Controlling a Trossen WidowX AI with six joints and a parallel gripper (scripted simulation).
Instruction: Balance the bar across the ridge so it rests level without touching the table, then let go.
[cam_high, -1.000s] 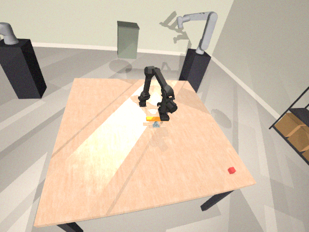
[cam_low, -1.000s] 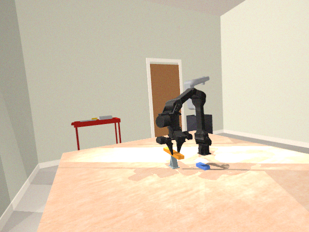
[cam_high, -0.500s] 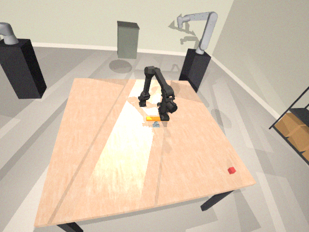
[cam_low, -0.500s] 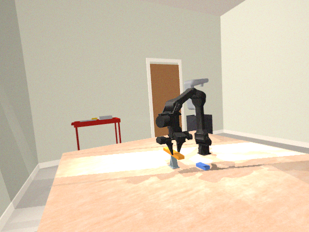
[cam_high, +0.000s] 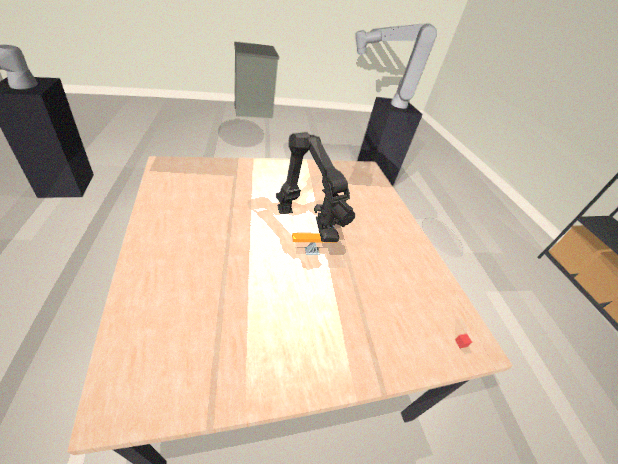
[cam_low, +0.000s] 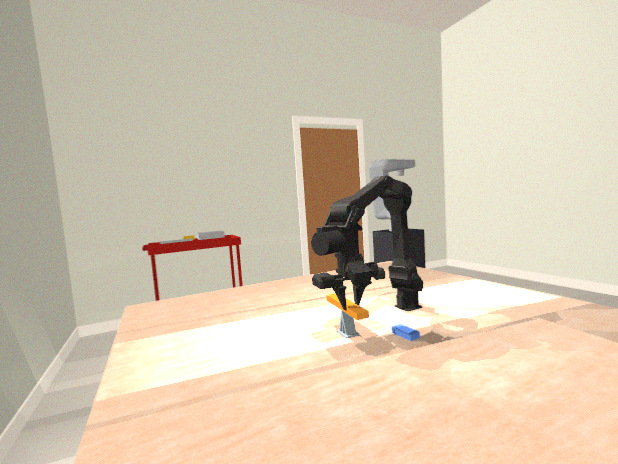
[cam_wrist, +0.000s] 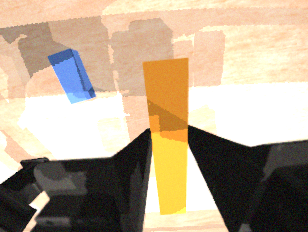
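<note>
On the desk (cam_high: 170, 300) (cam_low: 225, 400), the bar (cam_high: 306, 237) (cam_low: 360, 312) (cam_wrist: 167, 100) lies between the fingers (cam_low: 351, 306), above the ridge (cam_high: 312, 249) (cam_low: 347, 325); in the exterior view, a block (cam_low: 405, 332) (cam_wrist: 72, 76) lies right of the ridge.

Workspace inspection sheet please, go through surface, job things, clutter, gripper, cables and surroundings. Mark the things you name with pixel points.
Surface: wooden table (cam_high: 175, 310) (cam_low: 240, 400), sunlit patches and shadows.
Job's things: orange bar (cam_high: 306, 237) (cam_low: 358, 312) (cam_wrist: 167, 90) held at the grey ridge (cam_high: 312, 249) (cam_low: 347, 325); contact unclear.
Clutter: blue block (cam_low: 405, 332) (cam_wrist: 75, 80); red cube (cam_high: 463, 341).
Gripper: gripper (cam_high: 328, 236) (cam_low: 351, 306) (cam_wrist: 168, 130) shut on the bar.
Cables: nothing seen.
Surroundings: door (cam_low: 330, 200), red side table (cam_low: 192, 246), two grey arms (cam_high: 412, 65) (cam_low: 382, 200).
</note>
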